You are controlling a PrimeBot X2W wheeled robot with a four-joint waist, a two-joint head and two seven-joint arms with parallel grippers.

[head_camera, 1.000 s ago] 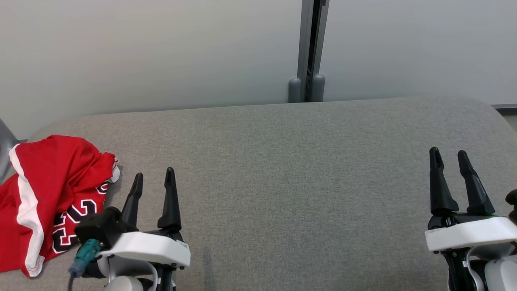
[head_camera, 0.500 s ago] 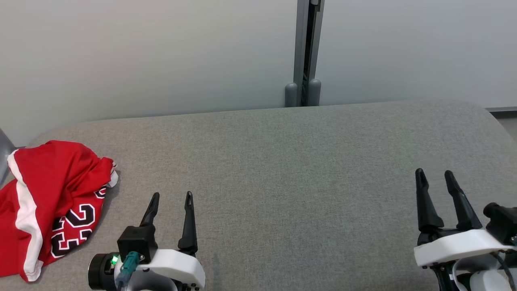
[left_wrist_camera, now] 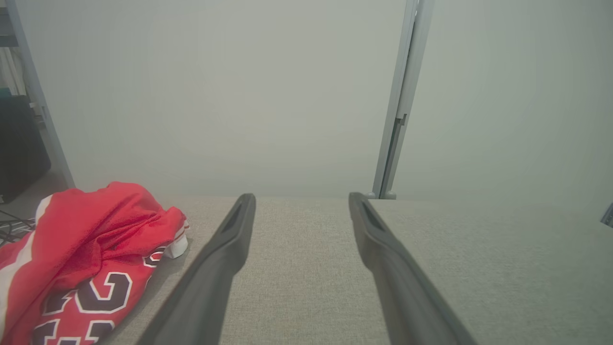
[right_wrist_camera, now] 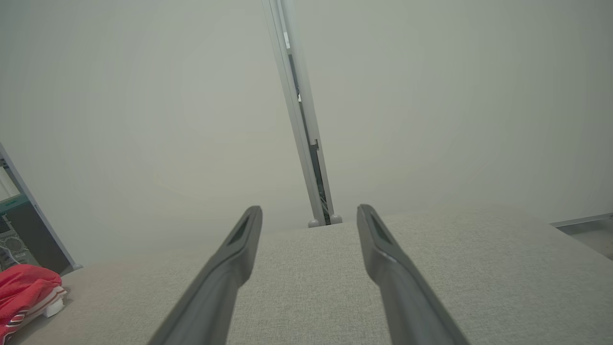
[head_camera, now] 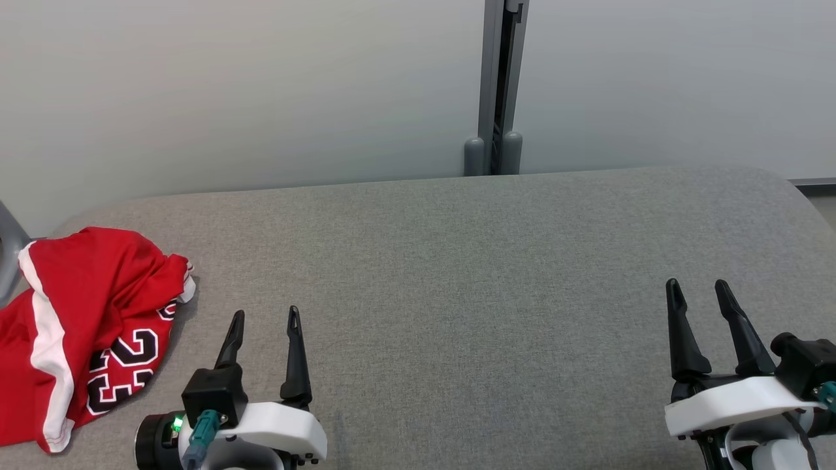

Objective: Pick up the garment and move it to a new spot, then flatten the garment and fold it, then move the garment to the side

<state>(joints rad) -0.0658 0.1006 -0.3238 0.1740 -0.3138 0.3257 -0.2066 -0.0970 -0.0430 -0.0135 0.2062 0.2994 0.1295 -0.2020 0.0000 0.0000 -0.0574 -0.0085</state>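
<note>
Two grippers hover well above the grey padded table (head_camera: 457, 274), and both stand with their fingers spread apart, holding nothing. The left gripper (head_camera: 266, 312) is at the bottom left of the head view, just beside the garment (head_camera: 85, 326) but not touching it. The right gripper (head_camera: 695, 284) is well apart from it, at the far right. The garment, a red jersey with white trim and black numerals, lies crumpled at the table's left end and runs out of the head view on that side. Picking it up looks not yet begun.

The main risk is probably a poor grasp. The cloth is bunched in loose folds, so a pinch on a top fold may catch only one layer, and the rest could drag or slip free on the lift. Since it sits near the table's end, a sideways nudge from the left fingers could push it further off. The right arm has a long way to reach across. If only the left takes hold, the jersey will likely hang twisted, which would make flattening harder. The fabric looks smooth, which adds to the chance of slipping.
</note>
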